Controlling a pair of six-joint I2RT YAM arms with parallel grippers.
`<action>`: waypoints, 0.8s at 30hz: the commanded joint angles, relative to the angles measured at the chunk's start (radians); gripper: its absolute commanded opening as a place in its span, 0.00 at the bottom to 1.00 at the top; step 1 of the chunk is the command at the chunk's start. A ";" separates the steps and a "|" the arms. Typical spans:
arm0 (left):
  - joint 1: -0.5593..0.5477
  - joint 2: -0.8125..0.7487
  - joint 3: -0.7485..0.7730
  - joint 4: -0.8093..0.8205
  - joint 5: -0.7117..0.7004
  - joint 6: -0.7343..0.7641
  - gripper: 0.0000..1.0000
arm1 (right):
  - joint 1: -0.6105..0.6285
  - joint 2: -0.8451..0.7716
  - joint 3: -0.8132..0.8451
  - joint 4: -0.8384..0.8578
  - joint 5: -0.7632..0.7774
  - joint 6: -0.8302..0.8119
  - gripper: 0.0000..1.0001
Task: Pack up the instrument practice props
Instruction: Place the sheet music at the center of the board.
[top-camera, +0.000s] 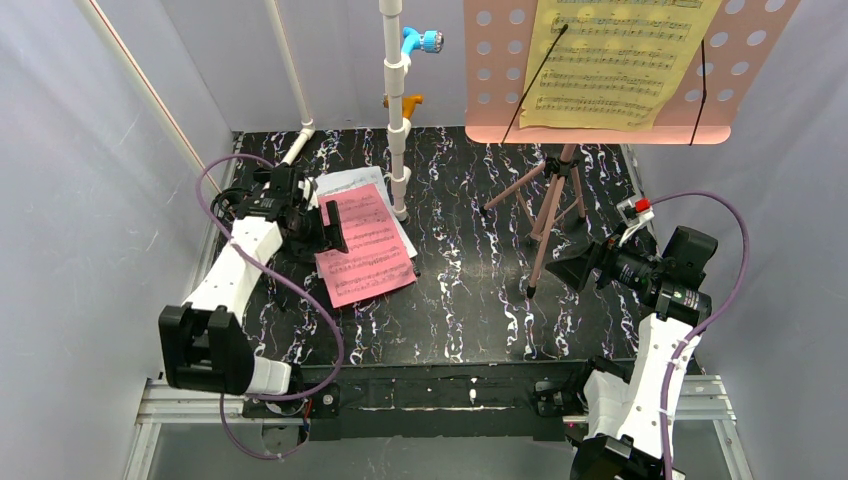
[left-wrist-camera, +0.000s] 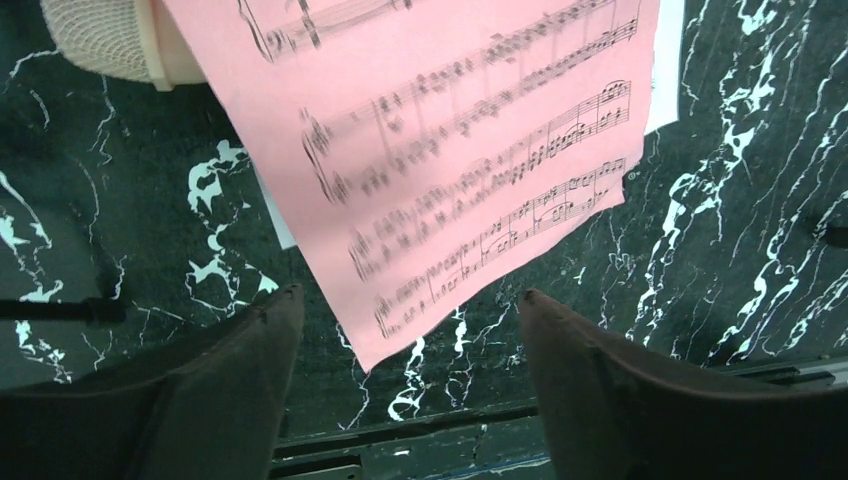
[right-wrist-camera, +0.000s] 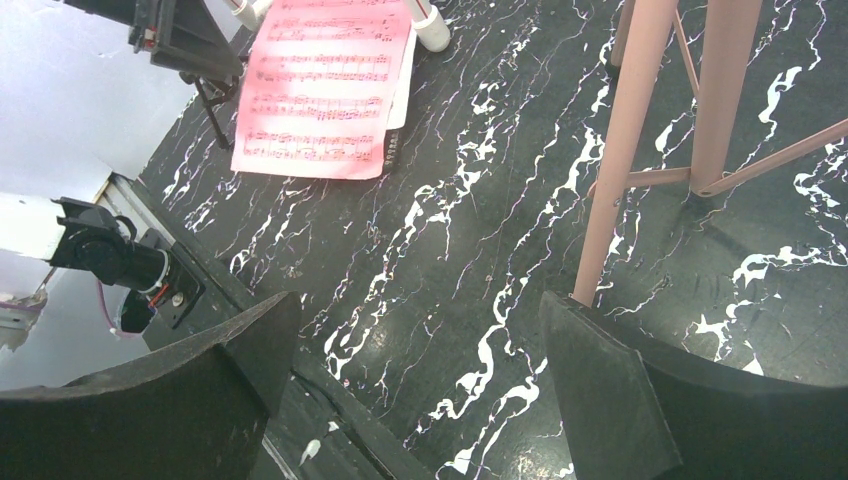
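Observation:
The pink music stand's hole-punched desk (top-camera: 600, 110) stands high at the back right and carries a yellow sheet-music page (top-camera: 620, 60). Its tripod legs (top-camera: 548, 205) rest on the table. A pink sheet-music page (top-camera: 365, 245) lies over white pages (top-camera: 345, 183) at the left. My left gripper (top-camera: 325, 228) is open and empty at the pink page's left edge; in the left wrist view, the gripper (left-wrist-camera: 408, 293) hangs above the page's (left-wrist-camera: 450, 130) near corner. My right gripper (top-camera: 575, 270) is open and empty, and a tripod leg (right-wrist-camera: 610, 170) ends beside its right finger (right-wrist-camera: 600, 380). No recorder tubes are in view.
A white pipe frame (top-camera: 397, 120) with a blue fitting (top-camera: 425, 42) and an orange fitting (top-camera: 408, 100) stands at the back centre. A small black clip (right-wrist-camera: 391, 150) lies by the pink page's corner. White walls close in the left, right and back.

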 joint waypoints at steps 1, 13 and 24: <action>0.006 -0.146 -0.045 -0.016 -0.034 -0.004 0.88 | 0.000 -0.011 0.007 0.019 -0.015 -0.002 0.98; 0.009 -0.350 -0.095 -0.045 -0.029 -0.026 0.98 | 0.000 0.002 0.031 -0.018 -0.001 -0.030 0.98; 0.010 -0.480 -0.139 -0.052 0.146 -0.024 0.98 | 0.000 0.021 0.058 -0.057 0.017 -0.062 0.98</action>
